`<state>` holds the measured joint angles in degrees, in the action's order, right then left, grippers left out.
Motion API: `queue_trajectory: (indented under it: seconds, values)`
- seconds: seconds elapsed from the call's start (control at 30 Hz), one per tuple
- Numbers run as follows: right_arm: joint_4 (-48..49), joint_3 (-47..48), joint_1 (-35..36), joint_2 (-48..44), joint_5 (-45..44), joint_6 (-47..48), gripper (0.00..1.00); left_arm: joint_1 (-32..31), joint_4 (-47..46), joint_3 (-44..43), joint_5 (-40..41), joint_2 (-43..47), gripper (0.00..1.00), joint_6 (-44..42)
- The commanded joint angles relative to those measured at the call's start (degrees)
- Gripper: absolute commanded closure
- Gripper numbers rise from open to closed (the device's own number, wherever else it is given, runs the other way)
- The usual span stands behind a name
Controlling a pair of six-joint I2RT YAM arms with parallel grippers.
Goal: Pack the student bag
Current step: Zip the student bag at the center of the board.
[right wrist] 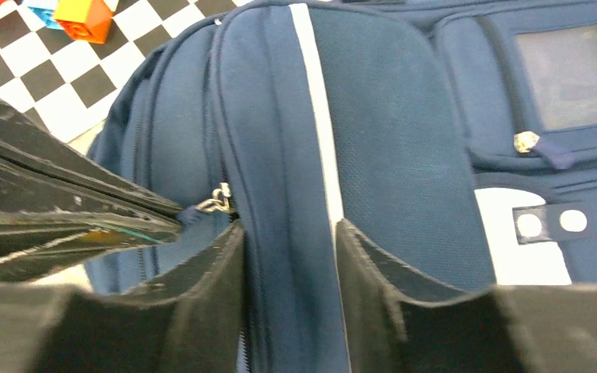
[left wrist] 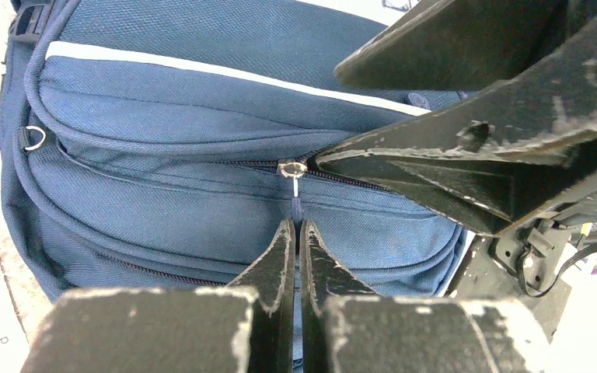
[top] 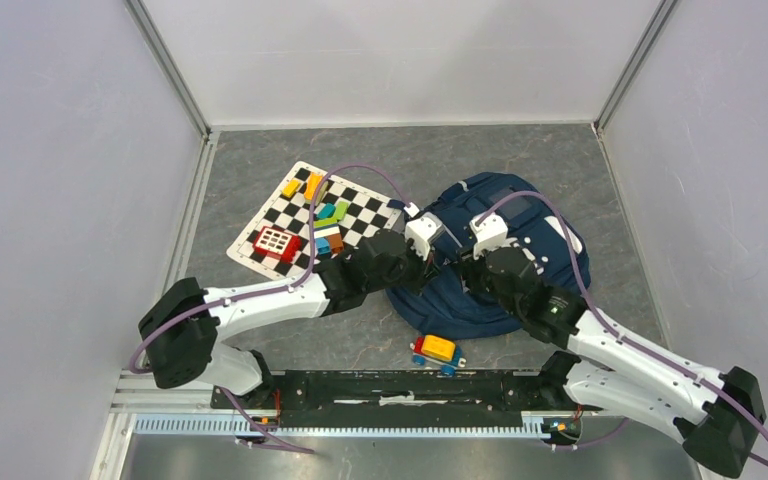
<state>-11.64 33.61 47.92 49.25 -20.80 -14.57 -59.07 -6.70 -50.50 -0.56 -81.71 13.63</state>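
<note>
place: robot lab | evidence: white enclosure walls point(top: 60, 150), checkerboard calibration board point(top: 260, 215), arm-mounting rail point(top: 390, 385)

Bright, even light (soft shadows); right gripper point(right wrist: 289, 230) blurs up close.

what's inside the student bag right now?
Cannot see in: fabric of the student bag covers the interior, no gap shows at the zip slider. Toy blocks and toy car lie outside.

I am reaching over a grey marbled table point(top: 520, 160) on which a checkered mat point(top: 365, 205), the navy student bag point(top: 450, 305) and a small toy car point(top: 437, 351) are lying.
</note>
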Motion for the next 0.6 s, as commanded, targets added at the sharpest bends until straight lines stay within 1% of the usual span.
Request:
queue_trajectory:
  seconds: [0.0,0.1,0.17,0.3,0.37,0.47,0.53,0.57]
  values:
    - [-2.1,2.4,-0.8,-4.5,-8.3,2.7,0.44,-0.8,-1.4,0.8,1.4,1.7,0.98,4.5]
    - [-4.0,4.9,-0.8,-4.6,-9.4,3.3,0.33,-0.8,-0.9,1.0,0.8,1.3,0.98,4.7]
    - [-4.4,6.6,-1.1,-3.9,-8.6,3.2,0.26,-0.8,-0.4,0.9,0.8,1.0,0.98,4.8]
    - [-3.2,10.0,-2.6,-1.1,-1.5,3.5,0.13,-0.8,0.7,1.1,2.3,1.0,0.98,5.9]
    - [-2.6,11.3,-4.1,0.2,2.6,3.3,0.10,-0.8,1.1,1.4,3.7,1.1,0.98,7.1]
    - [-1.0,12.0,-6.2,1.4,7.3,3.1,0.07,-0.8,1.2,2.4,5.8,1.3,0.98,9.7]
    - [-0.5,12.0,-7.8,2.7,9.5,3.1,0.07,-0.8,-0.6,3.9,6.1,1.7,0.98,11.1]
    - [-0.4,12.0,-8.6,3.8,10.5,3.0,0.09,-0.8,-1.8,4.7,5.7,2.0,0.98,11.5]
